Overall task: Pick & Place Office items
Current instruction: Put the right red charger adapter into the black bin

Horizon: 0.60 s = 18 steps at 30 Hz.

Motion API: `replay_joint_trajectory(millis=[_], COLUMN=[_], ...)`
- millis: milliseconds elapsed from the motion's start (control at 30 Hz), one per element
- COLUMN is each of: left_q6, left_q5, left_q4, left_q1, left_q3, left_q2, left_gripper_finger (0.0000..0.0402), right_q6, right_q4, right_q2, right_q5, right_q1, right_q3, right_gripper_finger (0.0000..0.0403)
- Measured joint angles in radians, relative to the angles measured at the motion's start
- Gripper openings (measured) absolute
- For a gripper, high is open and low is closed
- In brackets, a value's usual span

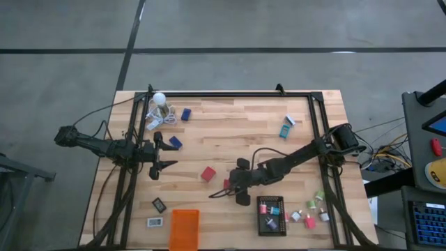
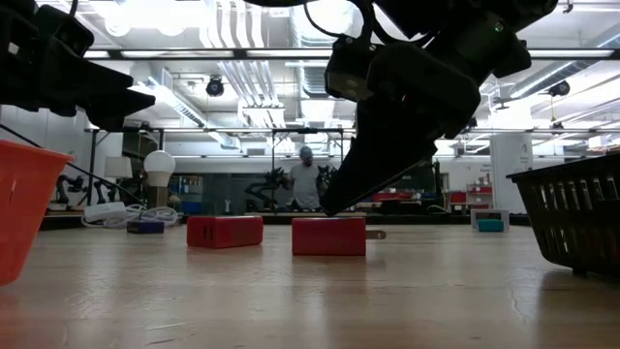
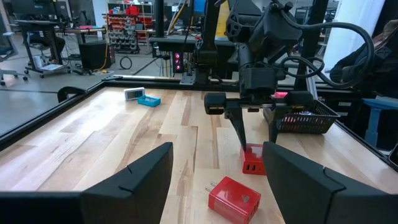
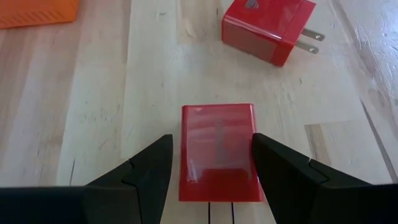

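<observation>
A red plug block [image 4: 217, 152] lies flat on the wooden table [image 1: 237, 139], just near of its middle. My right gripper [image 4: 211, 140] is open and slants down over it, one finger on each long side. The same gripper [image 3: 256, 140] shows in the left wrist view above that block [image 3: 253, 160]. A second red plug block [image 4: 267, 28] lies a little beyond it, toward the table's left. My left gripper [image 1: 159, 167] is open and level at the table's left side, holding nothing. My right gripper has its fingers [image 4: 273, 168] beside the two long sides of the red block [image 4: 249, 155], coming slanting down from the table's right. The block lies flat on the table. I cannot tell whether either finger touches it.
An orange tray [image 1: 184, 229] sits at the near edge, and a black basket [image 1: 271, 215] with small items is to its right. Loose pink, green and white bits [image 1: 310, 213] lie near right. Blue blocks [image 1: 175, 141], a teal box [image 1: 286, 127] and a light bulb [image 1: 159, 99] lie farther back.
</observation>
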<state>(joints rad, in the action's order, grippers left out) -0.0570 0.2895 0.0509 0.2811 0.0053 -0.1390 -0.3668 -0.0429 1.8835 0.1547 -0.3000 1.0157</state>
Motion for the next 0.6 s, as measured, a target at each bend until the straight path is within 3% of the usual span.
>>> replay_joint_trajectory(millis=[600], left_q6=[0.0], left_q5=[0.0], left_q4=[0.0], left_q1=[0.0], left_q3=[0.0], left_q2=[0.0], left_gripper_finger=[0.0252], right_q6=[-0.027], right_q4=[0.0], right_q2=[0.0], right_q5=[0.001], right_q1=[-0.001], right_q3=[-0.002], right_gripper_finger=[0.0259])
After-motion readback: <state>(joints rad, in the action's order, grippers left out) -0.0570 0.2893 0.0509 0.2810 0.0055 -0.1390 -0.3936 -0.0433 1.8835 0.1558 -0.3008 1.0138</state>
